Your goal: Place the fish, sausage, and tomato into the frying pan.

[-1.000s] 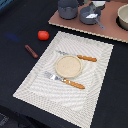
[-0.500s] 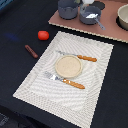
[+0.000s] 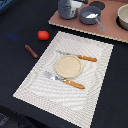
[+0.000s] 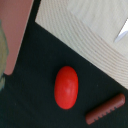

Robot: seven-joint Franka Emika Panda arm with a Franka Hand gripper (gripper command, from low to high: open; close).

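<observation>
A dark, near-black table top [image 3: 20, 65] fills most of the exterior view. A pale striped placemat [image 3: 70, 95] is laid across the middle and lower part of the frame. A pinkish-brown board [image 3: 112, 27] is set along the upper right.

On the placemat, near its centre, a round tan plate [image 3: 67, 66] is seen. A knife with an orange-brown handle [image 3: 80, 57] lies just above the plate; a fork with a like handle [image 3: 67, 81] lies just below it.

The tomato [image 3: 43, 35] is found on the bare table at upper left, just off the placemat's corner. The sausage [image 3: 31, 51] lies below and to the left of it, near but apart, on the dark surface.

On the board, the frying pan [image 3: 90, 16] is seen at top centre, its handle running down and to the right. A white patch inside it is taken to be the fish [image 3: 90, 16], though its outline is too blurred to confirm. A deeper grey pot [image 3: 65, 8] stands just left of the pan. A pale bowl [image 3: 123, 17] is cut by the right edge.

In the wrist view, the tomato [image 4: 66, 87] is centred on the dark surface, with the sausage [image 4: 105, 109] beside it, not touching. A corner of the placemat [image 4: 85, 30] is included.

The gripper is shown at the top of the exterior view, by the grey pot; it is open.
</observation>
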